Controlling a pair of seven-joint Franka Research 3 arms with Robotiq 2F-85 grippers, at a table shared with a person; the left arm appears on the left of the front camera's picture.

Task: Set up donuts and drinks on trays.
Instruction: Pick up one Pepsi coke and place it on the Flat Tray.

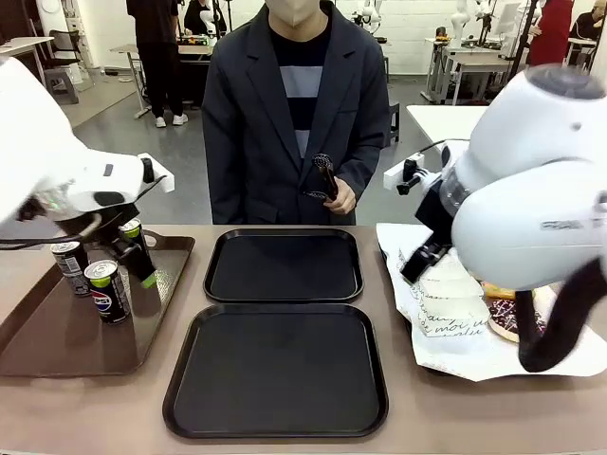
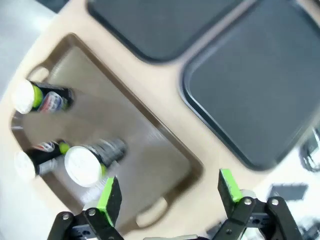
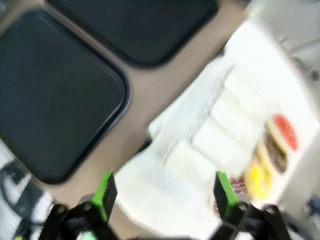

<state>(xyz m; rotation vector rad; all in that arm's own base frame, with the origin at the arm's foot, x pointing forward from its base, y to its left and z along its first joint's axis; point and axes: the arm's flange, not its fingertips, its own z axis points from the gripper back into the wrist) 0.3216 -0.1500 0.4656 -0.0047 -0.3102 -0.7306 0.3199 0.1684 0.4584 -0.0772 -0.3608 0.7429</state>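
Three drinks, black Pepsi cans [image 1: 107,291] [image 1: 70,265] [image 1: 133,235], stand on a brown tray [image 1: 57,341] at the left. My left gripper [image 1: 136,256] hovers open just beside them. In the left wrist view its jaws [image 2: 167,190] stand wide over the brown tray [image 2: 155,145], with the cans [image 2: 90,161] [image 2: 42,97] [image 2: 35,160] off to one side. Two black trays [image 1: 285,265] [image 1: 277,370] lie mid-table. Donuts [image 3: 285,132] [image 3: 274,152] [image 3: 255,177] lie on white paper [image 3: 210,135] at the right, and my right gripper [image 3: 164,192] hangs open above that paper.
A person stands at the far side with a dark object in one hand [image 1: 334,194]. The right arm [image 1: 531,190] hides much of the donut paper [image 1: 446,322] in the front view; a chocolate donut [image 1: 512,315] peeks out beneath it.
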